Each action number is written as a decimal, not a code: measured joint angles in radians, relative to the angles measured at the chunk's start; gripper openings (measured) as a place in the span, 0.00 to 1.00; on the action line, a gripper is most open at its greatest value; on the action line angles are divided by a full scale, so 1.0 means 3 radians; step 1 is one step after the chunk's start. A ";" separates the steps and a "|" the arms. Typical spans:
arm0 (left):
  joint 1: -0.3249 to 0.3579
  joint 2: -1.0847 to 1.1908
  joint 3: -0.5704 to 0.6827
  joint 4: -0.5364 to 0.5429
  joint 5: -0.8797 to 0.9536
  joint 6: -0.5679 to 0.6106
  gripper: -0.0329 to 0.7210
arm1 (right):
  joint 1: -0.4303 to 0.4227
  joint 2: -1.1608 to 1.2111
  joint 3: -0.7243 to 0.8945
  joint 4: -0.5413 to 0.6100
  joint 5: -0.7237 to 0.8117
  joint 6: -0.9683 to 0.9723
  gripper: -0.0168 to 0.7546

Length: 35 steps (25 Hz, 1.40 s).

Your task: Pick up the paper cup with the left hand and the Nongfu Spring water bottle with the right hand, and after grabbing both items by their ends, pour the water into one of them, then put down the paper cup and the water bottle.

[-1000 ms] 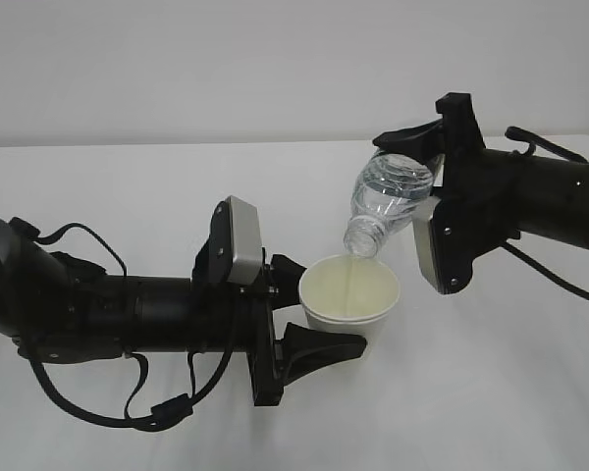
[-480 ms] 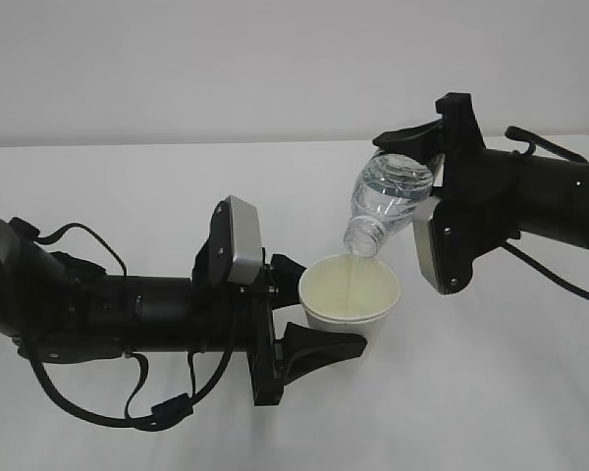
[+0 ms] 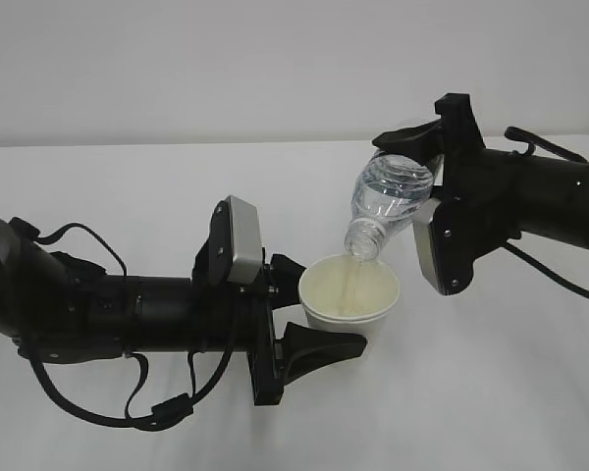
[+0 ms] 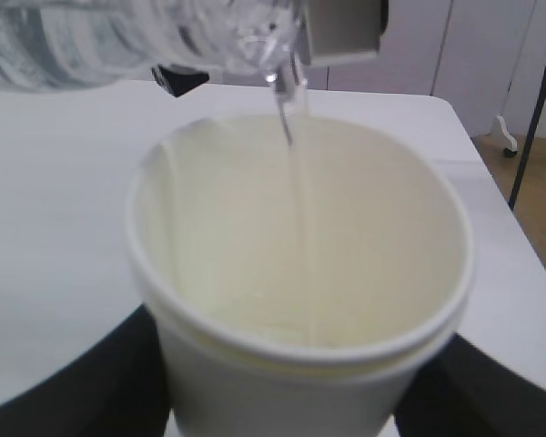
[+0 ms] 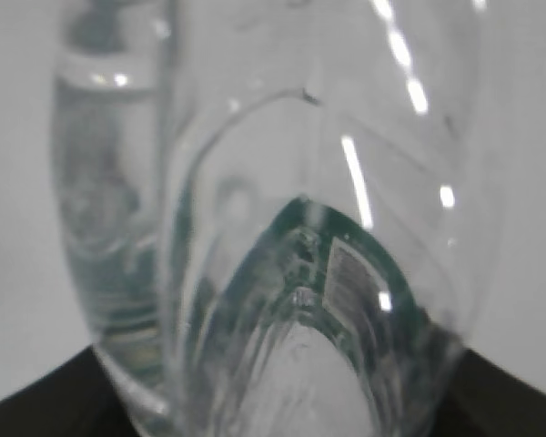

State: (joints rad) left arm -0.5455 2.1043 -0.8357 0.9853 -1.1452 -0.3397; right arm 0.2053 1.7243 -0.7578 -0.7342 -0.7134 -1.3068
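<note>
My left hand [image 3: 309, 329], the black two-fingered gripper with the grey-white block on top, pinches the small white paper cup [image 3: 349, 302] from the side. One black finger [image 3: 319, 348] lies along the near side of the cup, the other shows behind its far-left wall. The cup stands upright with its rolled rim level. In the left wrist view its pale cream inside [image 4: 300, 228] fills the picture, with dark finger shapes at both lower corners.

My right hand [image 3: 422, 167], the black gripper on the arm with the flat light-grey panel, is clamped on the base end of the small clear ribbed plastic bottle [image 3: 388, 201]. The bottle is tilted steeply, its open threaded neck pointing down and to the left, just above the far rim of the cup and not touching it. In the right wrist view the bottle [image 5: 282, 228] fills the picture at close range, and the dark left gripper shows through the plastic.

A thin stream of clear water [image 4: 296, 196] falls from the neck into the cup. I cannot tell the water level inside the cup. Clear water remains in the bottle.

Both arms are over the white table [image 3: 118, 196].
</note>
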 joint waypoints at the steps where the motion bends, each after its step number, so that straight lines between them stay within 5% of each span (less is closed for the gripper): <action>1: 0.0000 0.0000 0.0000 0.0000 0.0000 0.0000 0.67 | 0.0000 0.0000 0.0000 0.0000 0.0000 0.0000 0.61; 35: 0.0000 0.0000 0.0000 -0.0005 0.0005 -0.0033 0.67 | 0.0000 0.0000 0.0000 0.0000 -0.0007 -0.0007 0.61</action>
State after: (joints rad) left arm -0.5455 2.1043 -0.8357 0.9837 -1.1438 -0.3496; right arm 0.2053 1.7243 -0.7578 -0.7342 -0.7155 -1.3089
